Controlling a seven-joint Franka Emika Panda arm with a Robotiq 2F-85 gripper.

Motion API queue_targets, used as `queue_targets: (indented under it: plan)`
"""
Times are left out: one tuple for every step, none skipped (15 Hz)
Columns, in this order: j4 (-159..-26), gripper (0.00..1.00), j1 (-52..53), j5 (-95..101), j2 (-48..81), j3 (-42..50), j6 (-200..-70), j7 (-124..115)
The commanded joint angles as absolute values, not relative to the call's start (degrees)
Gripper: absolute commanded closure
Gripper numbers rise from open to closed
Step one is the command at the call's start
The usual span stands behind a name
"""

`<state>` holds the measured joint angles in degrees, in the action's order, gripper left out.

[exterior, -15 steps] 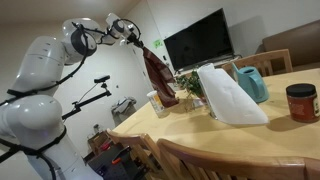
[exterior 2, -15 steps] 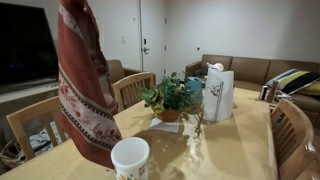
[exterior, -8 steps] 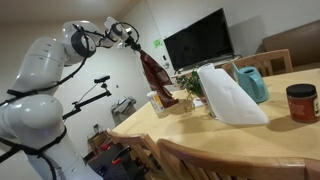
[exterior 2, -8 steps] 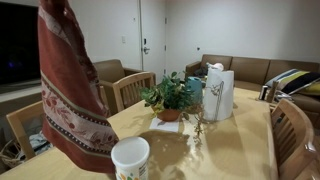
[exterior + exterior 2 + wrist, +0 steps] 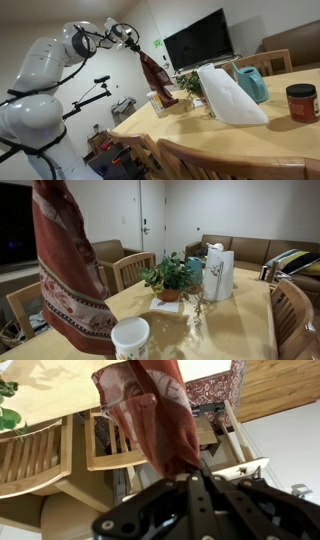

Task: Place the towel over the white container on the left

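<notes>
The towel (image 5: pixel 155 70), dark red with a pale pattern, hangs straight down from my gripper (image 5: pixel 133 37), which is shut on its top end high above the table's left end. In an exterior view the towel (image 5: pixel 65 270) fills the left side, and its lower hem reaches down beside the white container (image 5: pixel 131 338). That small cream tub (image 5: pixel 158 103) stands on the table near the edge. The wrist view shows the towel (image 5: pixel 160 410) pinched in my gripper (image 5: pixel 192 473), with wooden chairs far below.
On the wooden table (image 5: pixel 235 330) stand a potted green plant (image 5: pixel 168 277), a tall white slanted roll of paper towels (image 5: pixel 230 95), a teal jug (image 5: pixel 252 84) and a dark red jar (image 5: pixel 301 102). Wooden chairs (image 5: pixel 130 270) surround it. A television (image 5: pixel 198 40) hangs behind.
The hanging towel has drifted left and slightly down, away from the plant. The grip on it is unchanged.
</notes>
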<state>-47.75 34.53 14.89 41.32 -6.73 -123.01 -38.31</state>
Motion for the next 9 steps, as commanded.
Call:
queue_targets:
  plan:
    - [-45.95,0.99,35.83,14.58,42.36,-9.42,-125.07,-32.73]
    - [-45.57,0.99,36.62,15.04,42.54,-10.15,-125.45,-31.17]
    - [-45.21,0.99,37.50,15.53,42.64,-10.66,-125.70,-30.18]
    - [-44.87,0.99,38.33,15.87,42.67,-11.21,-126.18,-28.86]
    - [-44.46,0.99,39.30,16.25,42.70,-11.36,-126.52,-28.22]
    - [-44.09,0.99,40.11,16.51,42.66,-11.62,-126.88,-27.23]
    - [-43.66,0.99,40.84,16.46,42.71,-11.91,-127.39,-26.80]
    - [-43.25,0.99,41.69,16.79,42.81,-11.70,-128.00,-26.69]
    - [-42.99,0.99,42.27,16.46,42.75,-12.05,-128.69,-26.05]
